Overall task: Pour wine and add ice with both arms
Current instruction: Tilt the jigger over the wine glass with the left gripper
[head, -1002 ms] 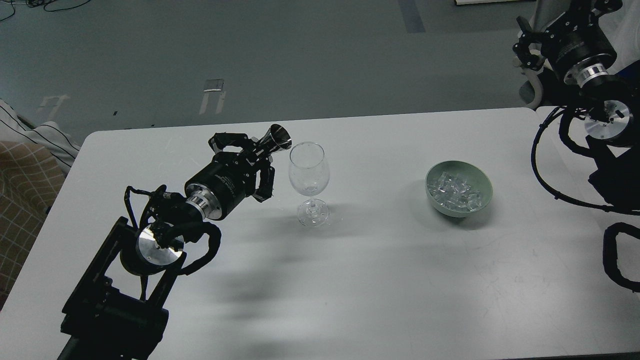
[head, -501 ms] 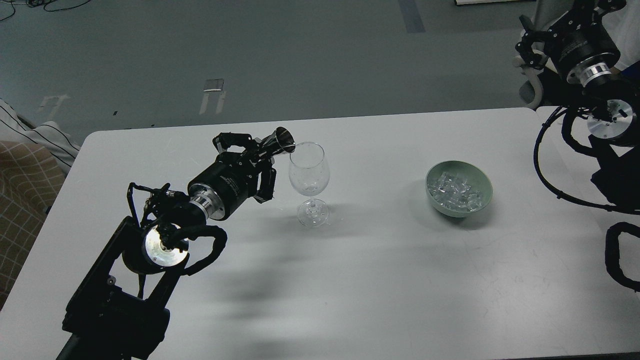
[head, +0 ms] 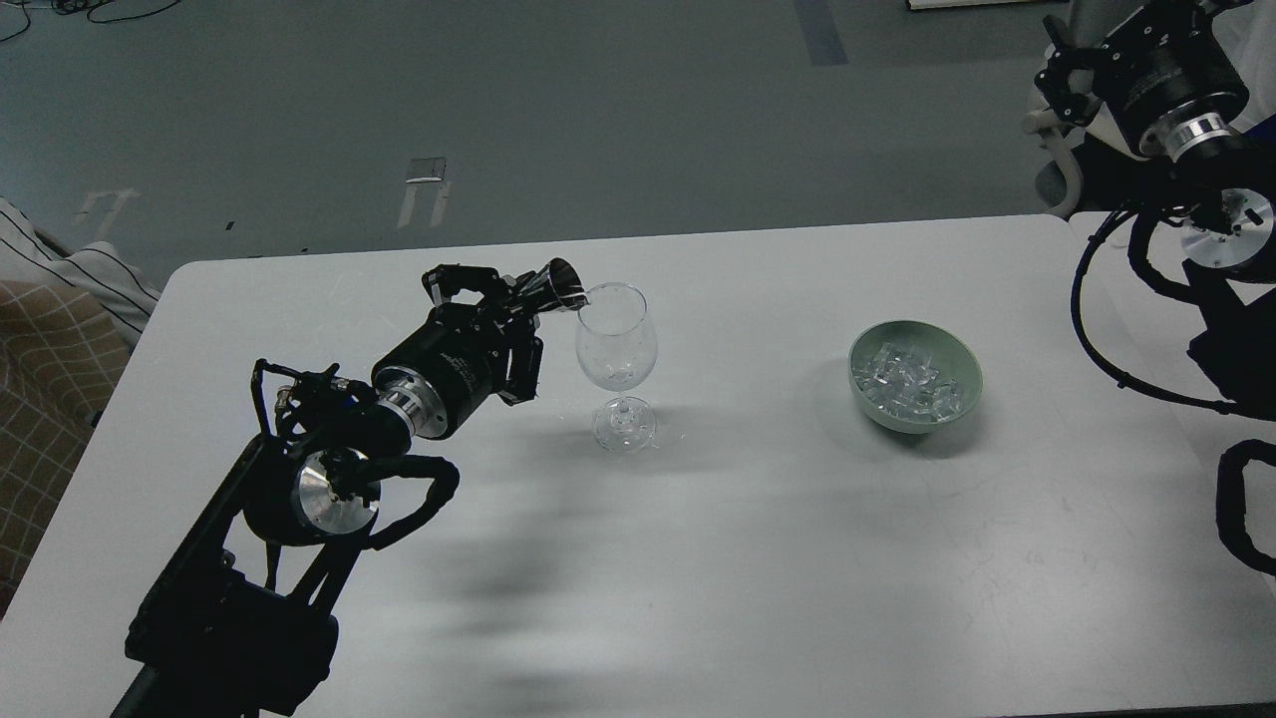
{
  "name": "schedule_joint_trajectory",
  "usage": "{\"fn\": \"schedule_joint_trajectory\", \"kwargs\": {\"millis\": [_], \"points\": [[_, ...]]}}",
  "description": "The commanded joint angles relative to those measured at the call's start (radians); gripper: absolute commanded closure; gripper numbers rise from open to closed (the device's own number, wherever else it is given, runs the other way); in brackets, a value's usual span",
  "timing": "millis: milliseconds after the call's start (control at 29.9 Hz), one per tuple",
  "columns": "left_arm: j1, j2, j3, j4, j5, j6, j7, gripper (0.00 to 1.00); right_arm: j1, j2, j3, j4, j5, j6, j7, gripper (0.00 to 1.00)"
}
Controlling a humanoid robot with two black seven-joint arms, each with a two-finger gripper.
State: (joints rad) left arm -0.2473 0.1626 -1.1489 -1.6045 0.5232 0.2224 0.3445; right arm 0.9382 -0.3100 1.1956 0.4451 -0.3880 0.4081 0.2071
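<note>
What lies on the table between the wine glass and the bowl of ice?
Nothing: in the head view, the white table is bare between the wine glass and the green bowl holding the ice, apart from faint shadow.

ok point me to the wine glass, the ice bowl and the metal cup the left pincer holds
wine glass [head: 616, 344], head view, middle of its clear bowl
ice bowl [head: 962, 394], head view, green outer wall on the near right
metal cup [head: 556, 284], head view, its flared body beside the glass rim
</note>
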Motion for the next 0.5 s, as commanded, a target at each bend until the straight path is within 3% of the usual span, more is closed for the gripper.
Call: {"fn": "schedule_joint_trajectory", "kwargs": {"millis": [0,468], "points": [[-0.007,-0.001,0.000,0.000,0.027,0.000,0.001,0.99,-0.001,-0.001,0.001,0.000,0.000,0.000,0.000,0.00],[-0.052,0.006,0.058,0.000,0.138,-0.008,0.007,0.98,-0.001,-0.008,0.005,0.001,0.000,0.000,0.000,0.00]]}}
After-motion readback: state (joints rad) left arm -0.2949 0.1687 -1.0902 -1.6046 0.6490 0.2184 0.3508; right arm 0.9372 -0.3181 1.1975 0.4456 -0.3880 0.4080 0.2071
